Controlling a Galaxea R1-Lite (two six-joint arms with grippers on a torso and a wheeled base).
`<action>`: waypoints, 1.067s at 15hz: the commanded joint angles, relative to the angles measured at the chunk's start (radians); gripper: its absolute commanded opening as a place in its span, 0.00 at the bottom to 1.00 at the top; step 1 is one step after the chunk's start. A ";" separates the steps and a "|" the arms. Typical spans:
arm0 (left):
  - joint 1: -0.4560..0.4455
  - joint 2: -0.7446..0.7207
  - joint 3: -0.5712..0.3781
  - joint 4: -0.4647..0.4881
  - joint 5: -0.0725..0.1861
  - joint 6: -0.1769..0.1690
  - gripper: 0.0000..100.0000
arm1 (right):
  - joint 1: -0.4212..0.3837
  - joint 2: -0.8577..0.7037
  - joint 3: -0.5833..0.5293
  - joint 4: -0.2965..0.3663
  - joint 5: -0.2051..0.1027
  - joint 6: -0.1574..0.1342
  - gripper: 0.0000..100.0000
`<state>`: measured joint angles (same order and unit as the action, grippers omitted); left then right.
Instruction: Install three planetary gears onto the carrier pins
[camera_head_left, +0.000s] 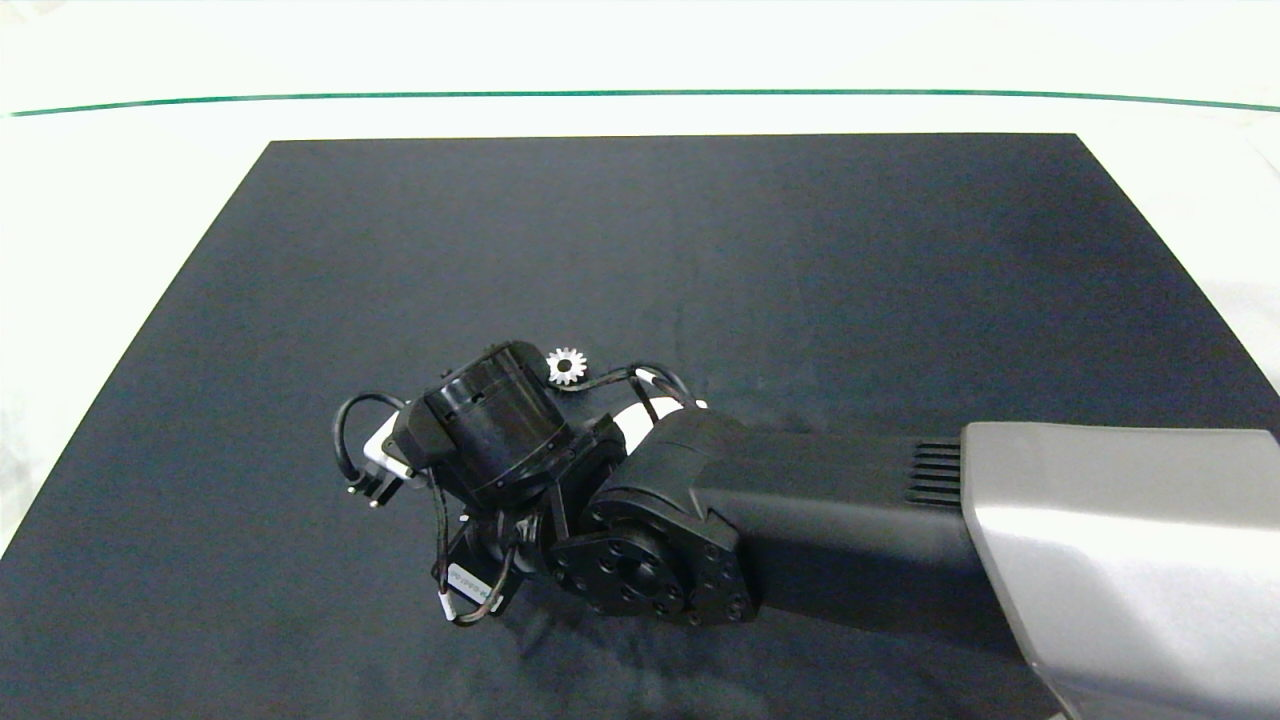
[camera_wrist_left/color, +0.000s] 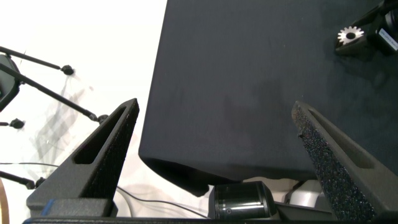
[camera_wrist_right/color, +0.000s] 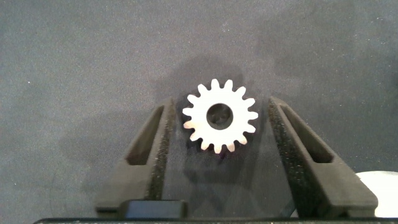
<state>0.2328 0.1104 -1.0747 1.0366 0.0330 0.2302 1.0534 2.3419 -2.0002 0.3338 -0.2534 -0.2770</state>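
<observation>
Silvery planetary gear (camera_wrist_right/color: 219, 116) lies flat on the black mat (camera_head_left: 700, 250), between the right gripper's (camera_wrist_right/color: 219, 134) parted fingers, seemingly untouched; in the head view it sits at the wrist's one o'clock. Left gripper (camera_wrist_left/color: 214, 134) hangs wide open, empty, over the mat's edge.

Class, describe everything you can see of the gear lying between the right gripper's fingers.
The gear is small, silvery and looks like metal, with short blunt teeth all round and a round central bore. It lies flat on the dark mat. The right gripper is open around it, one finger on each side, neither clearly touching it. The head view shows it just above the wrist.
</observation>
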 joint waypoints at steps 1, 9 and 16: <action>0.000 -0.002 -0.002 0.005 0.001 0.001 1.00 | 0.000 0.002 0.000 0.002 -0.003 -0.008 0.52; -0.001 -0.003 -0.004 0.007 0.001 0.001 1.00 | 0.000 0.017 0.000 0.001 -0.001 -0.010 0.36; -0.004 -0.011 0.004 0.011 0.001 0.001 1.00 | 0.000 0.004 0.000 0.002 -0.004 -0.008 0.22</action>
<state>0.2289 0.1034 -1.0717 1.0426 0.0332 0.2304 1.0534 2.3523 -2.0002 0.3343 -0.2557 -0.2838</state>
